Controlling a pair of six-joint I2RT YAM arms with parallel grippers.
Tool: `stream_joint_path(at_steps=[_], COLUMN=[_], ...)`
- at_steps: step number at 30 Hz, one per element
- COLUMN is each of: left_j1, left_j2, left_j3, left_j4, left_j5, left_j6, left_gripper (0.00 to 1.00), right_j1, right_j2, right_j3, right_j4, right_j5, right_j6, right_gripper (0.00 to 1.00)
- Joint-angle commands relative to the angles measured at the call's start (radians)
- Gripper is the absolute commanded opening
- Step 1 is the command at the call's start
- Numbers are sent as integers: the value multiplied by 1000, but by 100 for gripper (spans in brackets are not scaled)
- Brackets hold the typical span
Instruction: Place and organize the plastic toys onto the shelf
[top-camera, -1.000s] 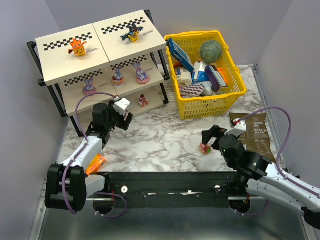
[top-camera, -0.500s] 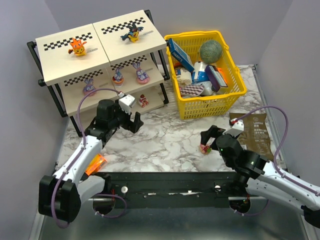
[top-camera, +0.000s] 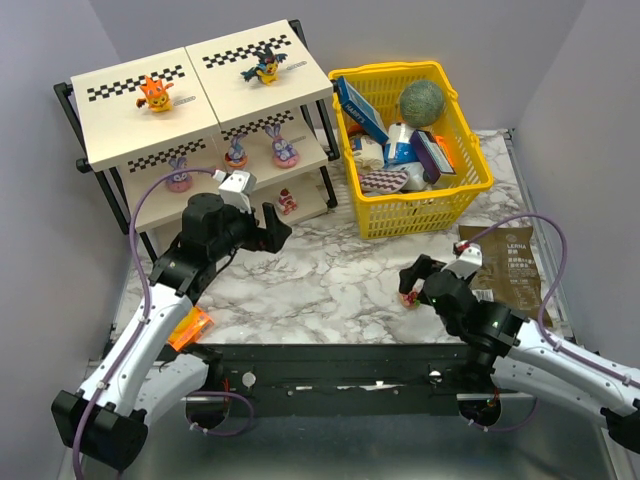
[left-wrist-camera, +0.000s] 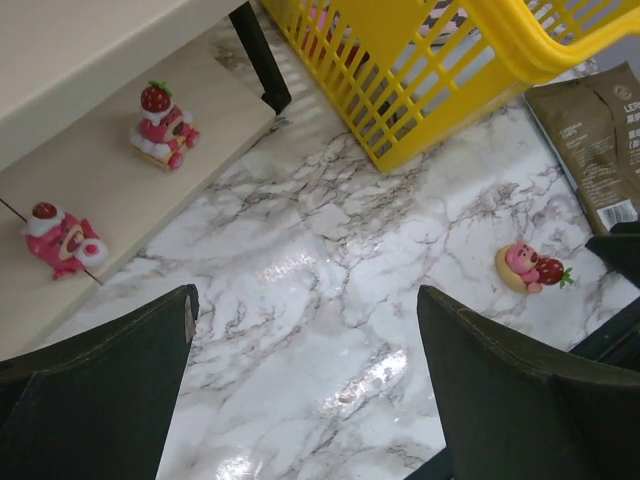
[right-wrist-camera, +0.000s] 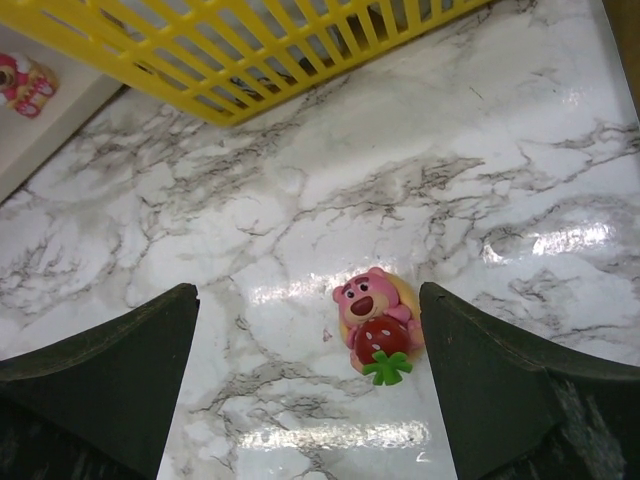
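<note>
Our left gripper (top-camera: 262, 230) stands wide open and empty at the near side of the shelf (top-camera: 120, 125), whose lowest tier carries two red-pink toys (left-wrist-camera: 160, 125). Our right gripper (right-wrist-camera: 308, 292) is also wide open and empty. The pink bear toy (right-wrist-camera: 375, 325) lies on the marble table (right-wrist-camera: 450, 150) below and beyond its fingers.

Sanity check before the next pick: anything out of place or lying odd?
One pink strawberry toy is off the shelf, on the marble table just ahead of the open right gripper, apparently lying face-up. The other toys in view sit on the shelf.
</note>
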Motion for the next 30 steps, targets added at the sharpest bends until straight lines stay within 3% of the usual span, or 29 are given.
stream_joint_path(at_steps=[1, 10, 14, 16, 19, 21, 25, 30], left_j1=[0, 0, 0, 0, 0, 0, 0, 0], left_j2=[-21, -127, -163, -202, -247, -275, -362, -430], left_j3=[-36, -86, -91, -91, -93, -103, -132, -194], left_j4=[-53, -79, -111, -150, -180, -194, -208, -182], left_j5=[-2, -27, -39, -73, -116, -140, -208, -271], left_j6=[-163, -217, -211, -219, -245, -252, -274, -289], left_gripper=[99, 99, 99, 99, 99, 99, 99, 99], right_j1=[2, 2, 1, 2, 4, 19, 65, 171], right_j2=[58, 299, 382, 463, 540, 586, 717, 902], right_j3=[-38, -44, -21, -12, -13, 12, 103, 302], right_j4=[-67, -78, -46, 58, 180, 239, 283, 290], right_j5=[-8, -22, -33, -89, -166, -191, -198, -194], right_j6=[129, 287, 276, 186, 109, 65, 28, 0], right_gripper=[96, 87, 74, 62, 38, 30, 20, 18])
